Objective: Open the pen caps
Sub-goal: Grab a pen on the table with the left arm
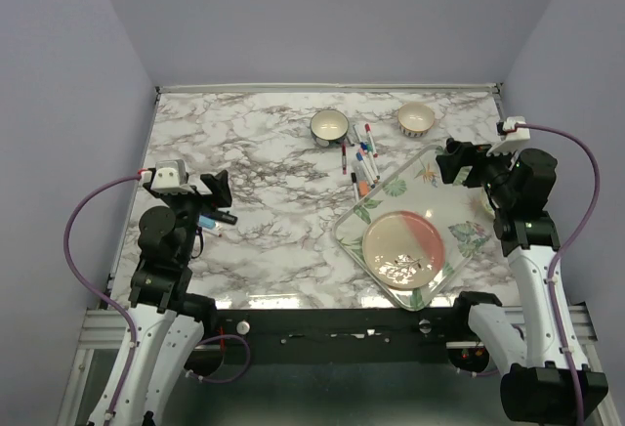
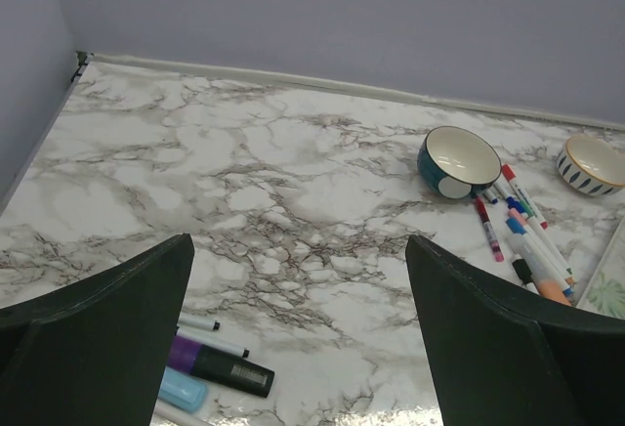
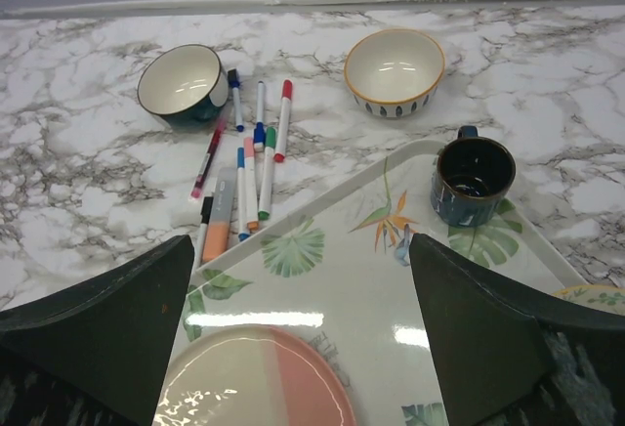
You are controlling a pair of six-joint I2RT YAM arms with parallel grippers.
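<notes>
Evidently, the left end effector (image 2: 298, 242) and the right end effector (image 3: 300, 242) both hung spread wide, gripping nothing, above the marble-patterned desk (image 3: 88, 182). The small red, blue and black plastic pen caps (image 3: 286, 87) sat on thin white markers (image 3: 266, 177) between the dark teal ceramic bowl (image 3: 181, 82) and the leaf-printed white tray (image 3: 342, 284).

The whole marble table (image 1: 254, 191) is being viewed from high above and behind the arm bases by the top external camera, which is being aimed down toward the far wall. From the left wrist, the tabletop is being looked across low and close, toward the far wall, between the fingers (image 2: 107, 328) of the left gripper (image 2: 298, 242). From the right wrist, the tray (image 3: 352, 279) is being overlooked at nearer range, between the fingers of the right gripper (image 3: 300, 242). The pens (image 1: 363, 164), the dark bowl (image 1: 329, 127) and the yellow-rimmed bowl (image 1: 416, 118) are being shared by all three views.
</notes>
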